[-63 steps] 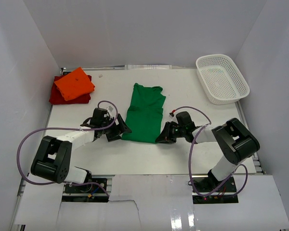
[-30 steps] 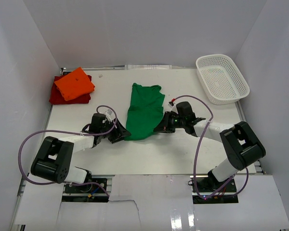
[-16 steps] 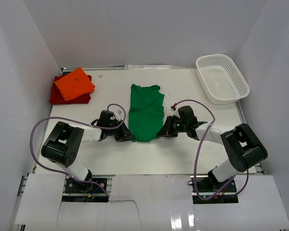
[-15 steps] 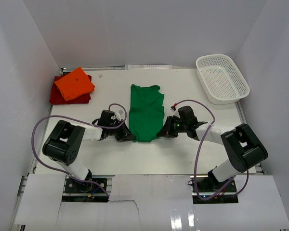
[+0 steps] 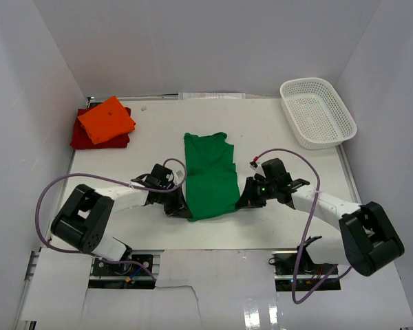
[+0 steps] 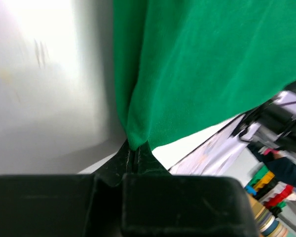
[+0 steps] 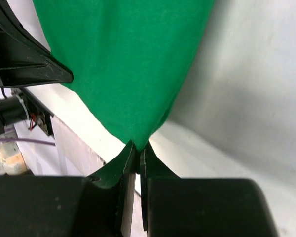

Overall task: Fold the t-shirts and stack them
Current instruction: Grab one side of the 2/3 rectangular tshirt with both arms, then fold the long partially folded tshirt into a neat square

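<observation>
The bright green t-shirt [image 5: 210, 177] lies lengthwise in the middle of the table, sleeves folded in, collar toward the back. My left gripper [image 5: 181, 208] is shut on its near left hem corner, and the cloth [image 6: 187, 74] rises straight from the pinched jaws in the left wrist view. At the near right hem corner my right gripper [image 5: 244, 201] is shut on the green cloth [image 7: 128, 64] as well. A folded orange t-shirt [image 5: 107, 119] rests on a folded dark red t-shirt [image 5: 82, 137] at the back left.
A white mesh basket [image 5: 317, 111] stands at the back right corner. White walls close in the table on three sides. Purple cables loop from both arms over the near part of the table.
My left gripper has closed on the green shirt's near left corner. That gripper has drawn toward the near edge, and the shirt has shifted a little the same way.
</observation>
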`<state>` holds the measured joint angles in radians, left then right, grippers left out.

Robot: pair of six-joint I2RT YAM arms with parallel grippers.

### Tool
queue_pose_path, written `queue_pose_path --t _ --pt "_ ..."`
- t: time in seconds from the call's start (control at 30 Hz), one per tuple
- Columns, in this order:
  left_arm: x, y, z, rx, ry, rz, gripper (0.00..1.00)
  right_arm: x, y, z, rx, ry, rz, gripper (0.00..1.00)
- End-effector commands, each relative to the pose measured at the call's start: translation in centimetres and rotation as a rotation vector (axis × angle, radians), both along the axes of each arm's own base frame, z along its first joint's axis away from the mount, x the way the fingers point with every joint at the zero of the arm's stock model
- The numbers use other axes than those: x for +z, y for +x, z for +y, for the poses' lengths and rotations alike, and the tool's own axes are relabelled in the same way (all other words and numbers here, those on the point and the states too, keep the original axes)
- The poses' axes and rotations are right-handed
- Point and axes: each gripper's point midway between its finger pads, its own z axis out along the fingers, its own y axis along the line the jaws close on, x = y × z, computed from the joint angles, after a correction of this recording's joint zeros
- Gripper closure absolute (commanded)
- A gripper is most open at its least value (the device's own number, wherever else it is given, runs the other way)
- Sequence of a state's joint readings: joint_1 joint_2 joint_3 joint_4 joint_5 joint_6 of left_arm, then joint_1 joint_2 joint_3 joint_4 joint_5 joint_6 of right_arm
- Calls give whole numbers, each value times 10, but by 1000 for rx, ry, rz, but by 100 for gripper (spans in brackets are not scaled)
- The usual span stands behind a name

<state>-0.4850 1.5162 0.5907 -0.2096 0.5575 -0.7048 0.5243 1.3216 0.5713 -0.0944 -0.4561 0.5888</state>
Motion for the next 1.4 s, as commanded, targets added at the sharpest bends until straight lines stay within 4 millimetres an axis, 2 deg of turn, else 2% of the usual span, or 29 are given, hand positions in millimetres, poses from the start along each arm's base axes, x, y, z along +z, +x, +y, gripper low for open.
queue_pose_path --t 0.0,0.1,0.2,0.23,0.33,0.37,0.43,0.47,0.5,0.57,0.6,0.67,0.83,1.03,1.1,1.27,1.37 --pt "-9 -48 22 -21 139 122 100 -3 -31 -18 36 -51 51 92" --pt "3 -61 18 -37 107 131 100 1 -48 -24 47 -52 77 92" --pt "15 -60 16 -38 94 121 100 10 -58 -27 65 -43 81 92" --pt "18 -57 15 -40 94 110 100 20 -55 -24 69 -29 58 92" --pt "45 -39 5 -40 72 53 100 32 -49 -24 94 -50 43 92" --pt "61 -29 -2 -41 55 23 100 49 -38 -19 104 -39 1 92" --pt "78 -21 -5 -37 45 7 100 56 -30 -20 115 -78 -13 92" --pt "86 -16 -7 -35 38 -9 100 71 -20 -15 117 -64 -54 92" --pt "101 -5 -12 -29 18 -44 100 77 -15 -12 118 -61 -70 92" --pt "114 6 -10 -8 12 -65 100 83 -6 -8 127 -61 -88 92" --pt "122 18 -8 7 1 -84 100 90 3 -4 131 -59 -101 92" --pt "130 29 -5 18 -20 -90 100 94 11 -1 145 -63 -115 92" --pt "139 76 14 84 -19 -142 100 105 48 11 156 -99 -151 92" --pt "132 113 22 114 -19 -146 100 108 82 24 175 -89 -160 92" --pt "133 127 22 122 -16 -154 100 101 90 25 181 -93 -143 92" --pt "144 159 18 132 -26 -190 100 101 103 28 179 -76 -139 92" --pt "149 167 16 130 -37 -197 100 100 104 28 182 -71 -133 92"
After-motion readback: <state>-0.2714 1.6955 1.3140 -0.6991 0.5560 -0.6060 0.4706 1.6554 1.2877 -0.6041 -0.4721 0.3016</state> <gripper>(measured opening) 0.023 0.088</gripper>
